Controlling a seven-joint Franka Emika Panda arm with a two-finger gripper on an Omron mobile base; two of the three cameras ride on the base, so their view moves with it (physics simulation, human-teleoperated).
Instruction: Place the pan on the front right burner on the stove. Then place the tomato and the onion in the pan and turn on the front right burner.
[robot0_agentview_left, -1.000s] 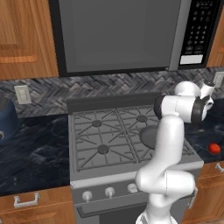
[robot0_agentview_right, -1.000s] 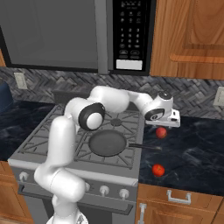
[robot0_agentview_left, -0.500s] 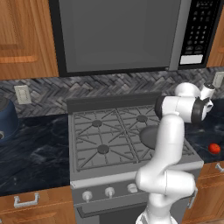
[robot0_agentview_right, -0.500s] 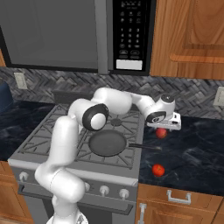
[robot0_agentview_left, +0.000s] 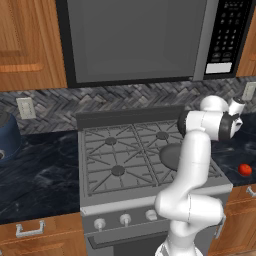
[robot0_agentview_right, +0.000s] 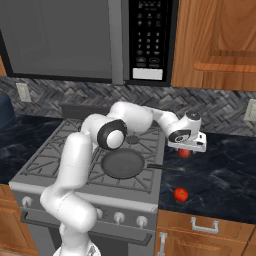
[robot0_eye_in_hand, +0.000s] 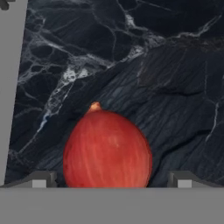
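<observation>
1. No brand or legible writing can be made out; the microwave (robot0_agentview_right: 145, 40) keypad carries small white markings too fine to read.
2. The pan (robot0_agentview_right: 122, 164), round, shallow and dark grey with a thin straight handle, is seated on the grey grate bars over the front right burner (robot0_agentview_left: 172, 155) of the stove (robot0_agentview_right: 45, 165), its handle reaching past the stove's right edge.
3. The onion (robot0_eye_in_hand: 107, 148), a smooth red-orange bulb with faint lengthwise streaks and a small pointed tip, is set on the dark veined stone counter (robot0_eye_in_hand: 166, 65), just beside the stove's right edge.
4. The gripper (robot0_eye_in_hand: 111, 180) is held spread wide over the onion, one fingertip (robot0_eye_in_hand: 39, 180) to each side; contact cannot be judged, as it seems the tips stand apart from the skin.
5. The tomato (robot0_agentview_right: 181, 194), round and glossy red, is placed near the counter's front edge, well apart from the pan.
</observation>
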